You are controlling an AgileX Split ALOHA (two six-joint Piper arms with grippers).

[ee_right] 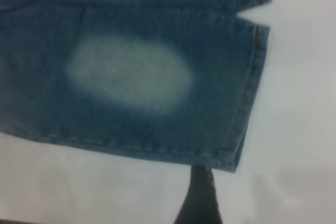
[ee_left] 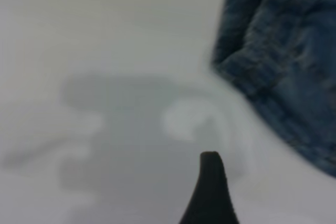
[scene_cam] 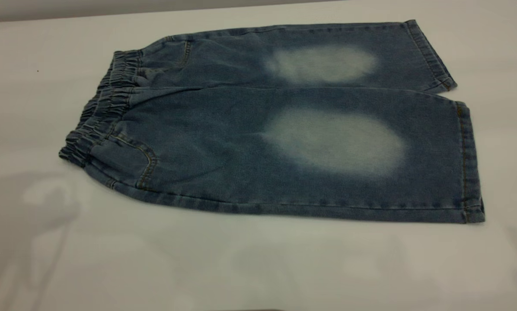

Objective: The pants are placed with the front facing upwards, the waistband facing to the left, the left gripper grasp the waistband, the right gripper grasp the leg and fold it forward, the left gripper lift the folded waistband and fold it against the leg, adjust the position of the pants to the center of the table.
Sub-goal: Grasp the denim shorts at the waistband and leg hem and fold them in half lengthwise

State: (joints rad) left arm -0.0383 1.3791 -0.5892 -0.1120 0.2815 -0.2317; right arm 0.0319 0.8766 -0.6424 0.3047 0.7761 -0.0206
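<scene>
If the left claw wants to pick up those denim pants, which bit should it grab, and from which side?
Probably the waistband, at its near corner. The pants lie flat and unfolded on the table, waistband at the exterior view's left, and its gathered ruffles stand thicker than the legs, giving an edge to pinch. The left gripper hangs over bare table just off that end, so it could come in from the left.

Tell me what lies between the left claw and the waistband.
Only bare table, shown in the left wrist view: the left claw hovers short of the waistband.

Left pincer [ee_left: 210, 192] over table [ee_left: 105, 35], near pants [ee_left: 283, 51].
</scene>
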